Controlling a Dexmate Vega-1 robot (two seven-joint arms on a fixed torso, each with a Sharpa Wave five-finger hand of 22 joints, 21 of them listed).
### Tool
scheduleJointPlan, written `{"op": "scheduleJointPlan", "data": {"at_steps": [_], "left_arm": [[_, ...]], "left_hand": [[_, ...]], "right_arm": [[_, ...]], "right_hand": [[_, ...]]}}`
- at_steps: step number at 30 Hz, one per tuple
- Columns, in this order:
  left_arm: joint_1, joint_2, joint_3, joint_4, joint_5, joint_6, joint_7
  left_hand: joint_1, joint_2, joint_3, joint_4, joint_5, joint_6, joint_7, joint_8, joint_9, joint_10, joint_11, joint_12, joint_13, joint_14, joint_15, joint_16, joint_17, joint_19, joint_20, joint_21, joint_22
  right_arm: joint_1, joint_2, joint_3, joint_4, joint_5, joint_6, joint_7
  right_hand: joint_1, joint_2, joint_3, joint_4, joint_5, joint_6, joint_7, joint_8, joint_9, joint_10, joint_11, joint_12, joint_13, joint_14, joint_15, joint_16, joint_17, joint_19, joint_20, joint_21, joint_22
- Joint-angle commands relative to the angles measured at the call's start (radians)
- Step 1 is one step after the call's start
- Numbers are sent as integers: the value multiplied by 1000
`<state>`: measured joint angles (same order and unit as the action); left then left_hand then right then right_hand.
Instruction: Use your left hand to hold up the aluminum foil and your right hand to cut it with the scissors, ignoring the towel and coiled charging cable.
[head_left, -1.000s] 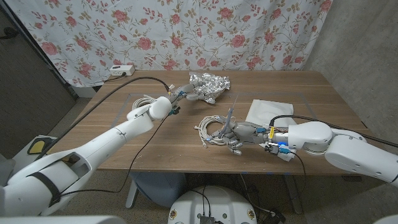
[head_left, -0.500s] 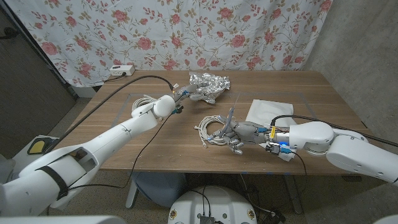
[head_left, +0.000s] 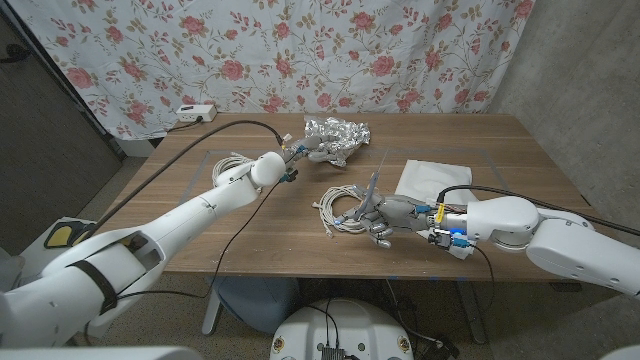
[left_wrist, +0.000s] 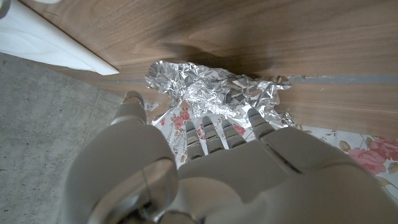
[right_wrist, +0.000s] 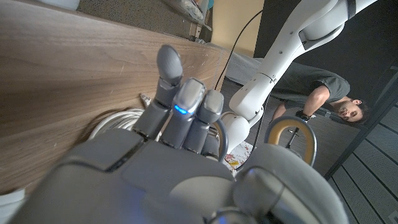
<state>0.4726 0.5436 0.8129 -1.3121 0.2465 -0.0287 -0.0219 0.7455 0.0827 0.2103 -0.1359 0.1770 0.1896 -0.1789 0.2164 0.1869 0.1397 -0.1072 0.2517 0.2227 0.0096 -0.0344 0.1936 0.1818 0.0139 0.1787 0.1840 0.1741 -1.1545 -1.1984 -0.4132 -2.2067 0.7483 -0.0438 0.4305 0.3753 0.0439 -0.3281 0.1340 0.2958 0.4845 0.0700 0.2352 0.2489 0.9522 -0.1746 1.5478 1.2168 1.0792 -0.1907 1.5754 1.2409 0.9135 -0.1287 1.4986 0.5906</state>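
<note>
Reaching farther than a second ago, the left hand (head_left: 302, 152) is now touching the crumpled silver aluminium foil (head_left: 337, 138) at the wooden table's (head_left: 260, 235) far edge, fingers spread, gripping nothing. Nearer than the foil, the right hand (head_left: 388, 214) is gripping grey-handled scissors (head_left: 372, 186), blades up, over the coiled white charging cable (head_left: 340, 208), beside the white towel (head_left: 432, 180).

Crinkled, shiny metal aluminum foil (head_left: 336, 137). Matt brown wood-grain counter (head_left: 260, 225). Soft white cloth towel (head_left: 432, 181). Smooth white rubbery coiled charging cable (head_left: 342, 210). Grey metal blades on scissors (head_left: 373, 183). Smooth grey plastic left hand (left_wrist: 205, 168), right hand (right_wrist: 180, 162).
</note>
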Motion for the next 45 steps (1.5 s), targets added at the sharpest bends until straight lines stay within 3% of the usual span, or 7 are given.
{"op": "scheduleJointPlan", "data": {"at_steps": [1, 3, 6, 29, 35, 41, 45], "left_arm": [[-15, -21, 11, 40, -28, -3, -18], [-15, -25, 10, 43, -35, 5, -21], [-16, -29, 12, 50, -38, 9, -16], [-44, -33, 66, 25, -20, 100, -89], [-40, -24, 72, 10, 7, 102, -67], [-33, -19, 79, -1, 32, 121, -48], [-22, -19, 76, -8, 41, 134, -26]], "left_hand": [[-18, 0, 1, 11, -2, 25, 0, 6, 2, 20, 1, 6, 1, 26, 46, 9, 4, 0, 20, 4, 2], [-22, 3, 4, 8, 1, 37, 1, -1, 2, 22, 0, 4, -1, 70, 145, 19, 3, 3, 33, 8, 2], [-20, 5, 8, 3, 2, 64, 2, 1, 2, 50, -3, 12, -2, 117, 190, 28, 1, 8, 34, 10, 3], [-33, 0, 10, 1, 1, 96, 24, -9, 2, 94, -11, 18, -3, 212, 163, 29, -3, 48, 35, 20, 4], [-21, 8, 24, -9, 5, 147, 22, 0, 3, 145, -38, 37, 7, 289, 110, 38, -2, 86, 33, 29, 6], [4, -2, 44, -22, 6, 235, 52, 13, 4, 239, -63, 68, 24, 411, -2, 46, -3, 173, 10, 45, 6], [27, 1, 67, -24, 8, 292, 57, 21, 6, 307, -87, 85, 38, 493, -119, 49, -3, 224, -48, 51, 8]], "right_arm": [[-10, 0, 5, 2, 2, 8, -8], [-11, 0, 6, 1, 2, 8, -11], [-16, -3, 9, 1, 6, 10, -13], [-81, -37, 49, -4, 25, 60, -40], [-83, -36, 53, -6, 25, 62, -44], [-76, -31, 49, -8, 22, 53, -43], [-73, -29, 48, -10, 20, 47, -46]], "right_hand": [[8, 9, 2, 4, -2, 102, 94, -2, 2, 4, -10, 0, 2, 11, -19, -2, 3, -4, -19, 8, 5], [9, 9, 2, 4, -3, 102, 94, -2, 2, 6, -10, 2, 5, 11, -19, -2, 3, -3, -20, 7, 3], [10, 13, 3, 4, -4, 104, 94, -2, 2, 8, -8, 6, 11, 13, -20, -2, 3, -5, -19, 13, 10], [22, 24, 3, 2, -15, 120, 89, -1, 4, 11, -10, 2, 5, 19, -19, -2, 3, -3, -17, 14, -10], [23, 25, 3, 2, -17, 123, 88, -1, 4, 11, -11, 2, 6, 20, -19, -2, 3, -5, -17, 20, -3], [25, 28, 4, 2, -18, 128, 86, 0, 5, 13, -10, 0, 3, 20, -19, -2, 2, -5, -17, 21, -3], [26, 30, 4, 2, -19, 129, 86, 0, 5, 12, -10, -1, 2, 20, -20, -2, 2, -5, -17, 22, -4]]}}
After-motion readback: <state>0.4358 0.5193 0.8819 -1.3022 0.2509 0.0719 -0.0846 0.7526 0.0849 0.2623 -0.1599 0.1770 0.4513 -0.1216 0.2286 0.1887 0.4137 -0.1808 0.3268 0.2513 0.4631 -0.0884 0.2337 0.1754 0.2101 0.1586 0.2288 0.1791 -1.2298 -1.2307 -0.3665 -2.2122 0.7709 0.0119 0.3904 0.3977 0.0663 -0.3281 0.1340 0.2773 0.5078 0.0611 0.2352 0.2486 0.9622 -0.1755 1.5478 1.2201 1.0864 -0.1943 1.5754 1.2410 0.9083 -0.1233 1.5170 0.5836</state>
